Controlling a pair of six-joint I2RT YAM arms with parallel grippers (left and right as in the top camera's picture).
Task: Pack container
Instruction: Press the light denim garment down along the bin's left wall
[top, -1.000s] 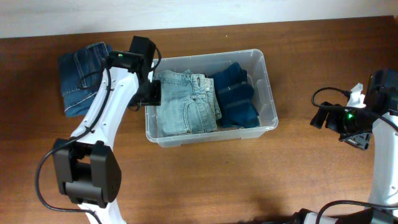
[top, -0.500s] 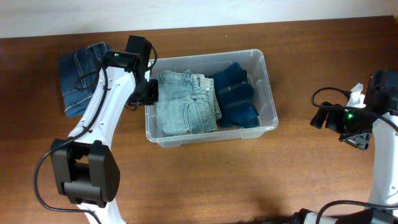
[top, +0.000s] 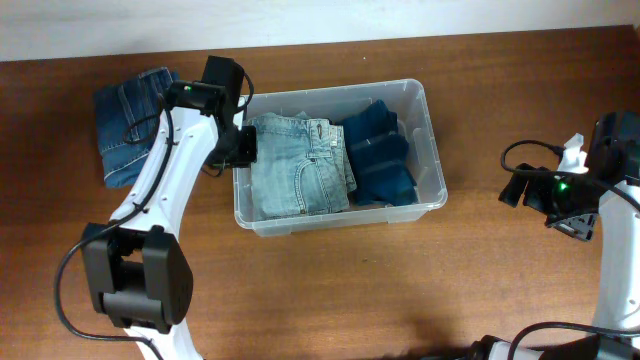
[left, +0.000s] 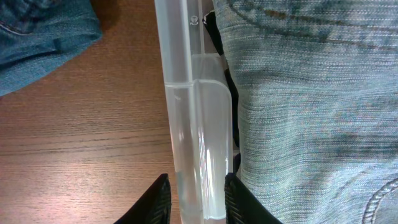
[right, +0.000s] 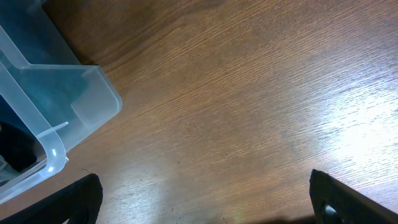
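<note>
The container (top: 432, 140), a clear plastic tub, stands mid-table holding folded light blue jeans (top: 298, 172) and a dark blue garment (top: 381, 155). My left gripper (top: 243, 148) is at the tub's left wall. In the left wrist view the gripper (left: 198, 202) is part open around that clear wall (left: 186, 93), one finger outside and one inside against the light jeans (left: 311, 112). My right gripper (top: 516, 188) hangs open over bare wood to the right of the tub. The right wrist view shows that gripper (right: 205, 199) with nothing between its jaws and the tub's corner (right: 87, 99) at the left.
Another pair of folded blue jeans (top: 130, 122) lies on the table left of the tub and shows at the top left of the left wrist view (left: 43, 37). Black cables trail from both arms. The table's back edge meets a pale wall.
My left gripper has narrowed onto the container's left wall. The right arm has not moved.
</note>
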